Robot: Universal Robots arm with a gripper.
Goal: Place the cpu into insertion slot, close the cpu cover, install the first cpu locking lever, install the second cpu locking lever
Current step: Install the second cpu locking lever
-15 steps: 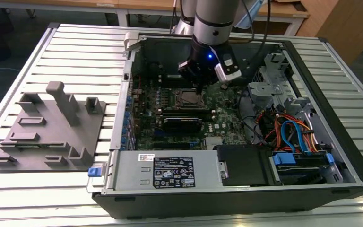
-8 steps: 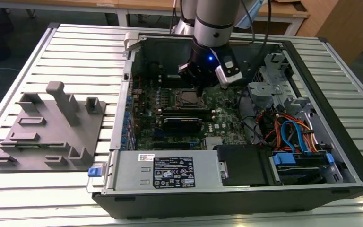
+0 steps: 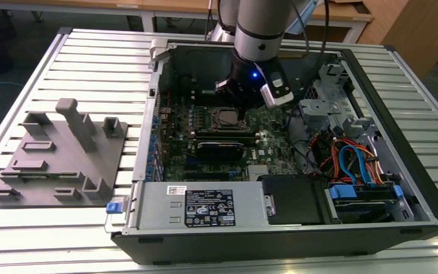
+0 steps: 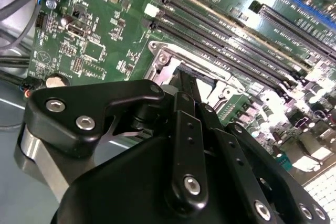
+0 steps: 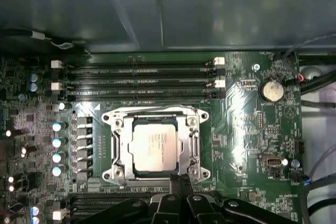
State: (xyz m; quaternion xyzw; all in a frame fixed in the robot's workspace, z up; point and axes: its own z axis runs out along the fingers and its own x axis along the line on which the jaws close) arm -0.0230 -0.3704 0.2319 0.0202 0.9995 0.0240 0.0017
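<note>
Fingers [image 5: 180, 182] of the gripper [image 5: 180, 181] pressed together, holding nothing, at one edge of the insertion slot [image 5: 154, 147]. One cpu [image 5: 153, 149] lies seated within it, one cpu cover [image 5: 191, 142] closed flat around the chip. Four long memory slots [image 5: 142, 80] lie beside the socket on the motherboard [image 5: 252, 129].

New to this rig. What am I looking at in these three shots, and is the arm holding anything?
The exterior view shows one robot arm reaching down into an open computer case that lies on a slatted metal table. A grey fixture block sits on the table toward the exterior view's left.

The two wrist views come from cameras riding on the arm, looking past its black pincer at the green motherboard.

In the first wrist view the cpu lies in the insertion slot, with the silvery cpu cover framing it. The pincer's tips sit at the socket's edge, close together, with nothing visibly held.
</note>
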